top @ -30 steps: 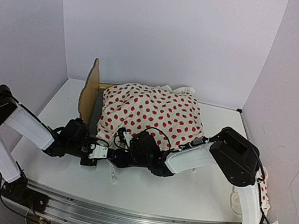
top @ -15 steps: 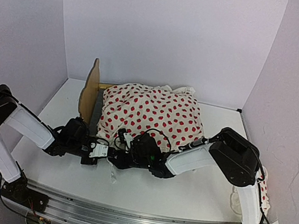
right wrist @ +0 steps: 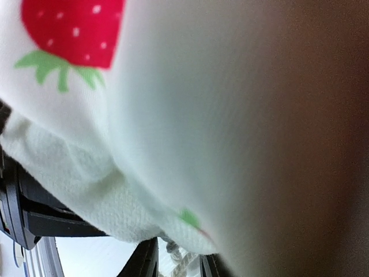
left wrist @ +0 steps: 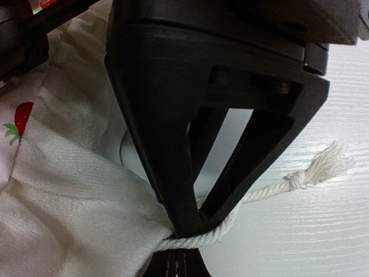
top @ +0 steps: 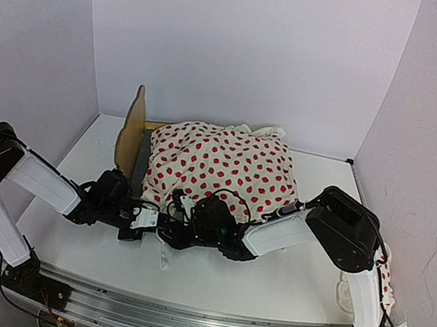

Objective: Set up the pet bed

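The pet bed shows its plywood headboard [top: 130, 137] at the left, and a strip of dark base [top: 141, 169] beside it. The white red-dotted duvet [top: 222, 167] lies heaped over the frame. My left gripper [top: 156, 222] is low at the duvet's near left corner. In the left wrist view it [left wrist: 193, 224] is shut on the corner's white cord [left wrist: 288, 181], next to white fabric [left wrist: 69, 196]. My right gripper [top: 173, 231] faces it at the same corner. Duvet cloth [right wrist: 173, 115] fills the right wrist view. Its fingers [right wrist: 145, 261] stand apart with a cord [right wrist: 180, 262] loose between them.
A small red-dotted pillow [top: 384, 283] lies at the right wall behind the right arm, with a pale item [top: 344, 295] next to it. A loose cord end [top: 164, 254] trails on the white table [top: 265, 285]. White walls close in the back and both sides.
The left gripper has stayed in place facing the right gripper at the duvet corner. The duvet and bed have not visibly moved.
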Available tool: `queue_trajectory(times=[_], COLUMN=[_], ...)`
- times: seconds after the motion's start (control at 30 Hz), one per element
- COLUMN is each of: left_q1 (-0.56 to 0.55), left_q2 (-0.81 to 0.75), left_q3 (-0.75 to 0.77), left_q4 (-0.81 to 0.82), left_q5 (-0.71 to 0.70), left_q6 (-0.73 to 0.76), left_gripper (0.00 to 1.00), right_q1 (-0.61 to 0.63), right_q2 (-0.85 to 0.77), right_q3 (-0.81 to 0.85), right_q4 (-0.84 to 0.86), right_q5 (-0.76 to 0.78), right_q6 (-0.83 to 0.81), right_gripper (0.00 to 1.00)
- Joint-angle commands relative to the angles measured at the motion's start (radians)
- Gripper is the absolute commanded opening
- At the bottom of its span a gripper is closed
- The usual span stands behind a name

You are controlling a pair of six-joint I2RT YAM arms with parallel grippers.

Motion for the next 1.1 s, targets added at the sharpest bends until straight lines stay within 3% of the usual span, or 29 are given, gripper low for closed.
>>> queue_trajectory(times=[0.0,0.17,0.47,1.07], left_q1=[0.004,0.005,0.014,0.015], left_q2=[-0.038,-0.055,-0.044,-0.032], left_q3=[0.078,0.097,0.079,0.106], left_q4=[-0.04,-0.1,-0.059,-0.022], left_q5=[0.046,0.077,0.018,0.152], left_q6=[-0.051,-0.081,-0.062,-0.115], left_gripper=[0.0,0.0,0.0,0.0], right_q1=[0.021,0.037,0.04,0.057], right_q2=[-0.022,-0.056,-0.085,-0.098], right_q3=[0.008,-0.023,-0.051,-0.006], right_q4=[-0.078,-0.087,-0.088,-0.072], right_q5=[-0.029,-0.012,-0.012,-0.054], right_q6=[-0.045,-0.075,-0.076,-0.115], right_gripper=[0.27,0.26,0.23,0.24])
